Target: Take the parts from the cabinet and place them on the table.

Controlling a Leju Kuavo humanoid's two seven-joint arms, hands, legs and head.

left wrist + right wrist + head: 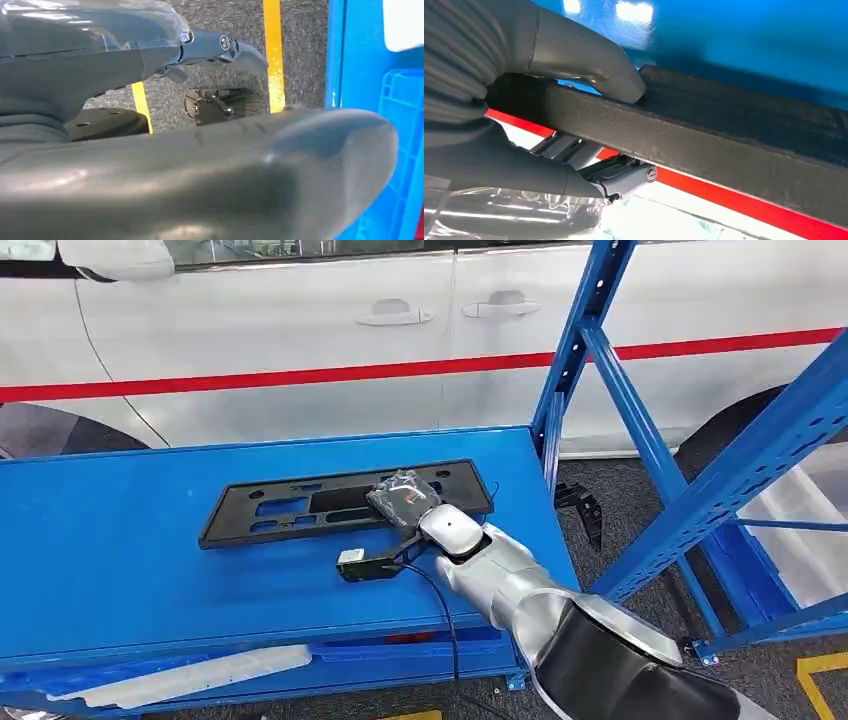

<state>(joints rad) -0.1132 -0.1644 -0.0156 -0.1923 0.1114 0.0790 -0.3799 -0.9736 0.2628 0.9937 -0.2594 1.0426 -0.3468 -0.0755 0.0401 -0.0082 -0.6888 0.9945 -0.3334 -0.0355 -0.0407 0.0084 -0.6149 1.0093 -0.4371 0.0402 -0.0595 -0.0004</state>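
Observation:
A long flat black plastic part (300, 505) lies across the blue table (120, 560). My right hand (405, 498) holds it at its right end. In the right wrist view the thumb (589, 60) presses on one face of the black part (734, 130), and the darker fingers (624, 175) curl around the other face. I cannot tell whether that end is lifted off the table. My left hand (200, 150) hangs over the floor with nothing in it, thumb and fingers (225, 47) apart.
A white car (300, 330) with a red stripe stands right behind the table. The blue rack (640, 430) rises on the right with a clear bin (800, 520) in it. A white strip (190, 675) lies by the table's front edge. Yellow floor lines (273, 50) and a blue crate (400, 125) are near my left hand.

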